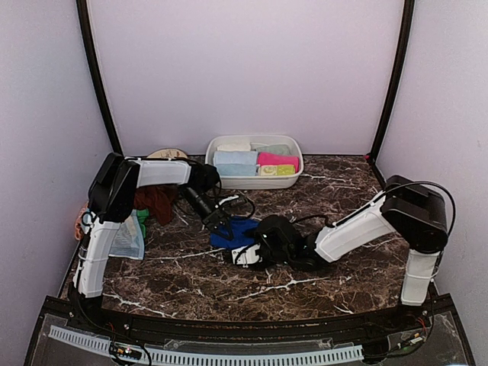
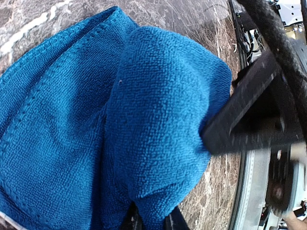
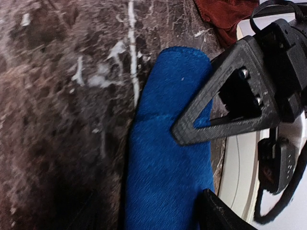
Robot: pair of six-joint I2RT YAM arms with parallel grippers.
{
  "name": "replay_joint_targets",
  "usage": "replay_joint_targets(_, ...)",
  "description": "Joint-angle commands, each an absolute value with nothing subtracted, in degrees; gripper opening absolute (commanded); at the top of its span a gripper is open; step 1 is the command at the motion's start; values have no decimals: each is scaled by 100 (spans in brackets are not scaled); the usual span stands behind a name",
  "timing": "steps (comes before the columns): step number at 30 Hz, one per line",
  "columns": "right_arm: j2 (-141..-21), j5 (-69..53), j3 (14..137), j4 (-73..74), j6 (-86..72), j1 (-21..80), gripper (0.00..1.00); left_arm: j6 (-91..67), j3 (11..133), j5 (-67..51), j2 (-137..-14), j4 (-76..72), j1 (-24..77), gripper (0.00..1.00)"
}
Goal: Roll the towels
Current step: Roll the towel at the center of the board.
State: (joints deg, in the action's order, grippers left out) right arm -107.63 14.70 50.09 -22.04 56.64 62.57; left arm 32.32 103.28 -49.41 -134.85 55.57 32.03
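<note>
While the blue towel (image 1: 232, 231) lay partly rolled mid-worktop (image 1: 305, 274), the left fingers (image 2: 176, 221) looked pinched on its fold. The right fingers (image 3: 218, 213) sat beside it, couldn't tell if clamped. Seemed mid-roll; next probably needed tucking the roll over evenly.

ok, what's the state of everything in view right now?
blue towel: partly rolled up
left gripper: shut on blue towel
right gripper: at the blue towel, open or shut unclear
rust-brown towel: crumpled, not rolled
tub: full of neatly bundled towels
</note>
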Motion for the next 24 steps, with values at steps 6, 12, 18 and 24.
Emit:
replay_joint_targets(6, -11648, 1143, 6097, -1273, 4645, 5797, 38, 3489, 10178, -3797, -13726, 5946, 3148, 27)
replay_joint_targets(12, -11616, -294, 6750, 71, 3105, 5243, 11, 3110, 9016, -4193, -12434, 4334, 2440, 72)
replay_joint_targets(18, -12006, -1558, 7407, 1059, 2038, 4825, 6, 3161, 7768, -4057, -11098, 3072, 2047, 74)
replay_joint_targets(24, -12564, -2760, 8190, 1576, 736, 4433, 6, 3719, 7142, -4006, -10398, 2713, 2048, 69)
